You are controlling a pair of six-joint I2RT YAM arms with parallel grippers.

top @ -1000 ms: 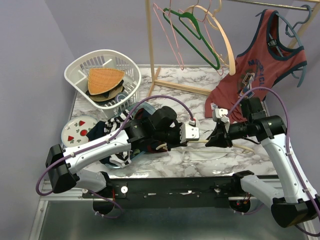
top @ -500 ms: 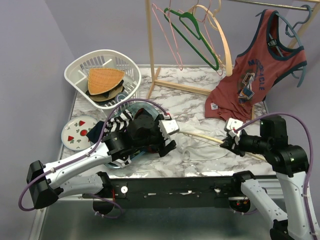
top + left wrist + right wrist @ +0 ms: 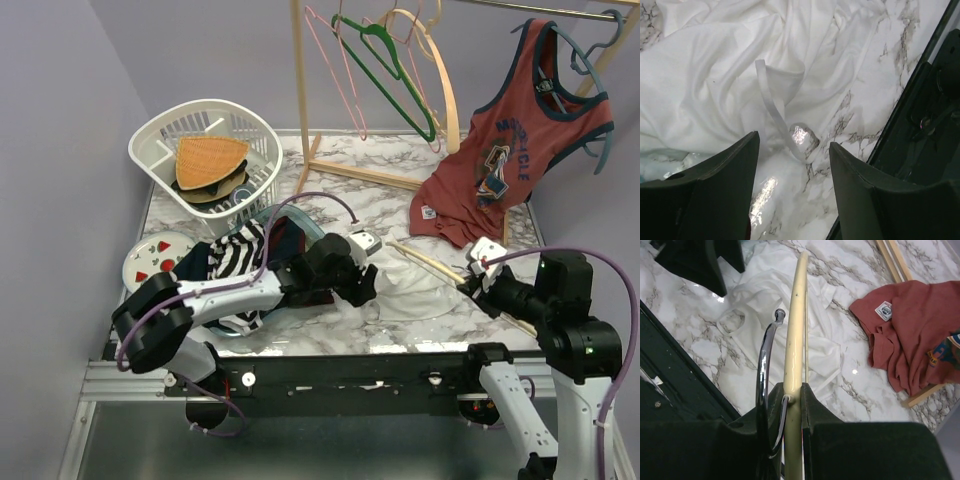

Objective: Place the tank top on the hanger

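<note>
On the marble desk [image 3: 340, 190] the white tank top [image 3: 410, 290] lies crumpled between the arms. With your right claw [image 3: 791, 390] clenched on the cream hanger [image 3: 794, 330] by its hook, lower the spread, empty left claw [image 3: 792, 150] onto the strap loop [image 3: 772, 102] and pinch one layer only. You cannot tell whether the hanger's far tip is inside an opening, and the other strap is lost in the folds.

White tank top [image 3: 715, 75] is all crumpled on the marble worktop [image 3: 370, 200], cream hanger [image 3: 794, 315] angled above it, metal hook alongside.
</note>
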